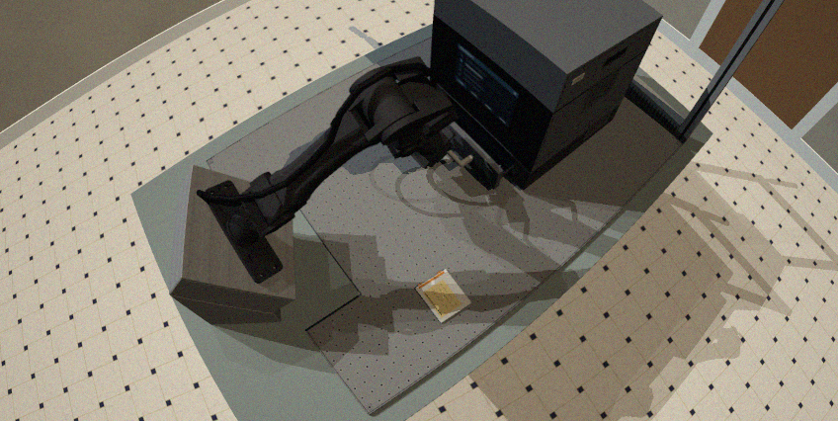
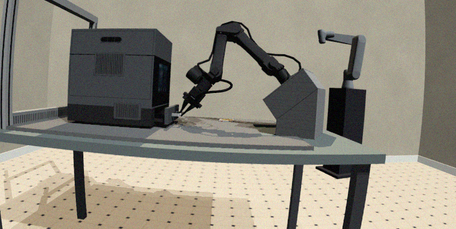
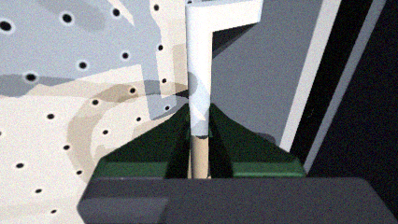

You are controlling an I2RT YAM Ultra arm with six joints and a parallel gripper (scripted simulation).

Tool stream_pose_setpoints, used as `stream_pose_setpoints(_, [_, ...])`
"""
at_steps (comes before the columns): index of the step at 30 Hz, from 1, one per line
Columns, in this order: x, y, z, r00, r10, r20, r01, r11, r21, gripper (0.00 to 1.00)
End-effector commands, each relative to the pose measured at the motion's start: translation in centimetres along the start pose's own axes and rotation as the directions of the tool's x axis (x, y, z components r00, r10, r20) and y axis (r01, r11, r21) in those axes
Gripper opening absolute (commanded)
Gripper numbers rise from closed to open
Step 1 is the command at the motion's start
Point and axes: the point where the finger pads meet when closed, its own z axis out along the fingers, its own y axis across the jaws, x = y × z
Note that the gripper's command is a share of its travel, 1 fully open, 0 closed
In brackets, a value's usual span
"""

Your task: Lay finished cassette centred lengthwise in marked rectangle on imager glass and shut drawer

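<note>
The gel imager IM [image 1: 546, 52] is a dark box at the back of the table, also in the side view [image 2: 118, 76]. Its drawer front [image 1: 484, 164] sits low on the side facing the arm and stands only slightly out of the housing; the glass is hidden. My gripper [image 1: 456, 158] is shut on the drawer's pale bar handle [image 3: 200, 84], with the green fingers on both sides of it. It shows in the side view [image 2: 182, 111] just above the table. The cassette FINISHED [image 1: 443, 294], clear with a yellow gel, lies flat on the perforated mat near the front edge, far from the gripper.
The arm's wedge-shaped base block [image 1: 235, 240] stands at the left of the table. A dark post with a grey robot arm [image 2: 347, 98] stands beyond it. A metal frame [image 1: 740, 35] rises behind IM.
</note>
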Motion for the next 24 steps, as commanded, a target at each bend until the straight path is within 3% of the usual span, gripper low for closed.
stream_pose_setpoints(1, [-0.38,0.58,-1.27,1.000,0.005,-0.002,-0.005,1.000,-0.019,0.00])
stream_pose_setpoints(24, [-0.38,1.01,-1.58,1.000,0.004,-0.002,-0.005,1.000,-0.019,0.00])
